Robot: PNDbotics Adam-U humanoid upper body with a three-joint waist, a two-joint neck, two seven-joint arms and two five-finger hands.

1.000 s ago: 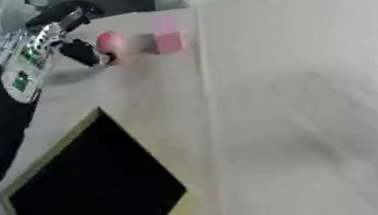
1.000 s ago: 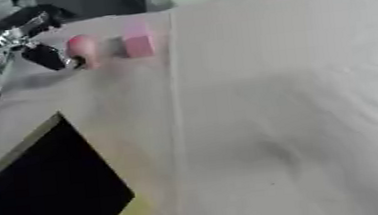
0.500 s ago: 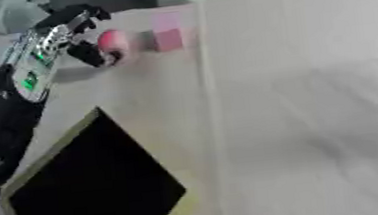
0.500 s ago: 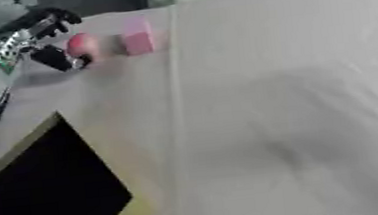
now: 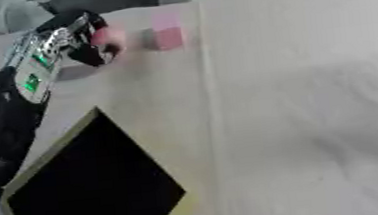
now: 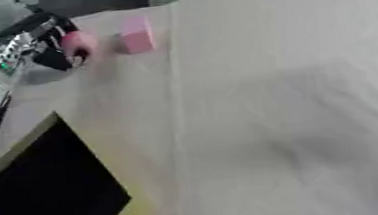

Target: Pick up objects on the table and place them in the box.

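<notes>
Pink-red, rounded object (image 5: 107,36) sits at the far left of the cloth-covered table (image 5: 299,118), with the left hand (image 5: 79,33) curled round it from the left; fingers look wrapped on it, though blur hides exactly where they touch. Compared with a second ago, the hand has closed in: earlier its fingers were just beside the ball-like thing, now they overlap it. Whether it has left the cloth I cannot tell. Judgement: grasp made or nearly made, lift is next.

Pink block (image 5: 167,30) stands just beside it to the right, apart from the hand, position on the cloth unchanged. It awaits a second trip.

Box (image 5: 87,190), dark inside with a pale yellowish rim, lies at the near left, directly below the forearm. The route from grasp to box runs back along the arm with nothing in between. The table's far edge is close behind both pink things, so a nudge away could lose one. Right hand not visible in either view.
</notes>
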